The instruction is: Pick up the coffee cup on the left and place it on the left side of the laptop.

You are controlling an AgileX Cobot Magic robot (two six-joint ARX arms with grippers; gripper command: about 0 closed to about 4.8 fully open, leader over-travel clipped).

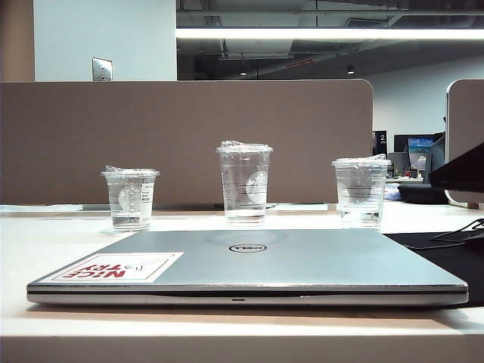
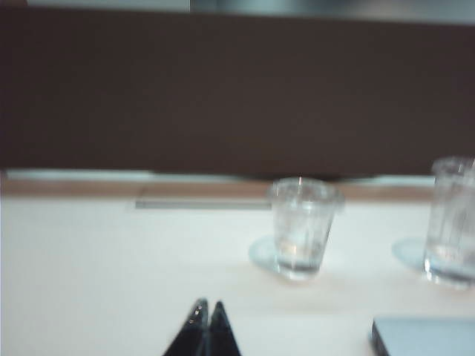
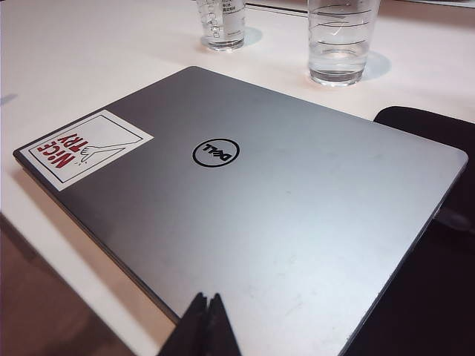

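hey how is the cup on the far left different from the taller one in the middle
The coffee cup on the left is short; the middle cup stands clearly taller. The coffee cup carries a white rectangular sticker label, while the middle cup shows a faint round logo. Both are clear plastic, lidded, upright on the table behind the laptop, untouched by either end effector.

Exterior view sits low before the laptop; both wrist views share it and the coffee cup
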